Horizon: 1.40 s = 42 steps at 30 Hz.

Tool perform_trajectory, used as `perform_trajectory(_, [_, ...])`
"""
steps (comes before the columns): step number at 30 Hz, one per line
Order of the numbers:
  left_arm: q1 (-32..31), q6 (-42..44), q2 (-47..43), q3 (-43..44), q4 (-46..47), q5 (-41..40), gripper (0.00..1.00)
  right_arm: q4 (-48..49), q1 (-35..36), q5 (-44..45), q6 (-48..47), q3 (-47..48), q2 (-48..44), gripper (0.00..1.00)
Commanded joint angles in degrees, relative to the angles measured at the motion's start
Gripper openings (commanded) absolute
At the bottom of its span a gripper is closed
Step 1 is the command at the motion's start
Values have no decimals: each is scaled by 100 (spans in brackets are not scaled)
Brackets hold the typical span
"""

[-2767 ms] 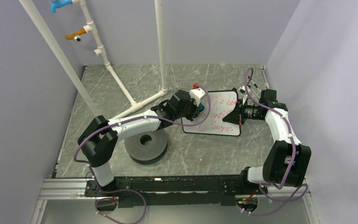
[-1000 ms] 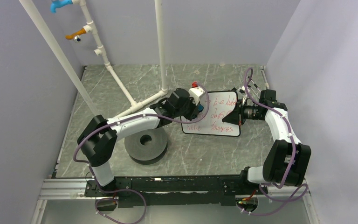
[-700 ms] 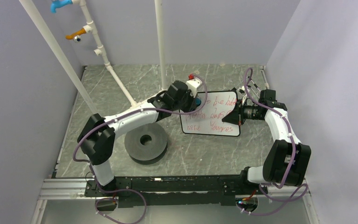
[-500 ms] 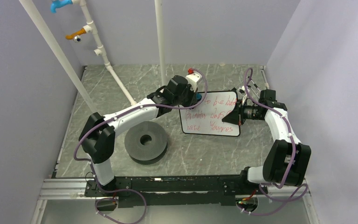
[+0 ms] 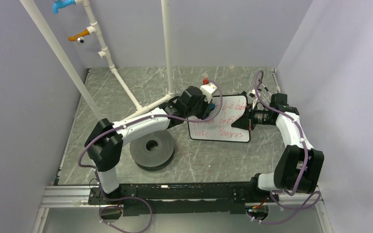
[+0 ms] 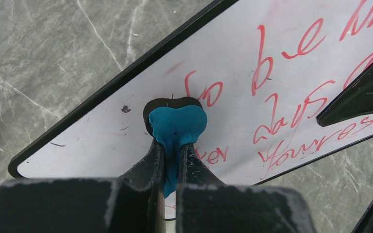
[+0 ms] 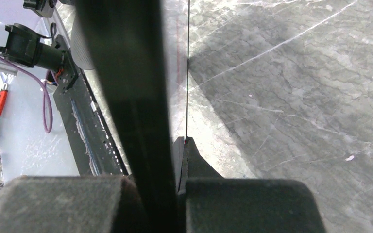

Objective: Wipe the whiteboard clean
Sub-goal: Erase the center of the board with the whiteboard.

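1. The left arm stretches forward and rightward from its base, passing over a black disc (image 5: 151, 151). The left gripper (image 6: 171, 145) is pinched tight on a blue-and-black eraser (image 6: 177, 124), which is pressed on the whiteboard (image 6: 223, 48) near its left end.
2. The right arm is bent at the elbow with its forearm pointing left. The right gripper (image 5: 245, 119) is clamped on the whiteboard's right edge — its wrist view shows the board edge-on between the fingers.
3. The whiteboard is held up above the grey marbled table (image 5: 209, 160), mid-table and right of the disc, with red handwriting across it.
4. Farther back — a white pipe frame (image 5: 166, 48) and plain lilac walls (image 5: 223, 29).
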Motion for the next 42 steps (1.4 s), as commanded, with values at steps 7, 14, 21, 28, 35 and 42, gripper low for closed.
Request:
perform_trajectory(7, [36, 175, -137, -364, -45, -432, 0, -235, 188, -287, -521, 99, -61, 0])
perform_trajectory(14, [389, -207, -498, -1138, 331, -133, 0, -253, 190, -301, -531, 107, -50, 0])
perform_trajectory(21, [354, -248, -647, -1621, 759, 220, 0, -240, 194, -299, -522, 106, -46, 0])
perform_trajectory(28, [85, -390, -644, -1822, 940, 180, 0, -241, 200, -293, -522, 107, -35, 0])
perform_trajectory(35, [-41, -482, -549, -1498, 913, 118, 0, -230, 205, -308, -522, 107, -25, 0])
perform_trajectory(42, [-46, -584, -428, -662, 695, -240, 0, -234, 212, -300, -522, 107, -26, 0])
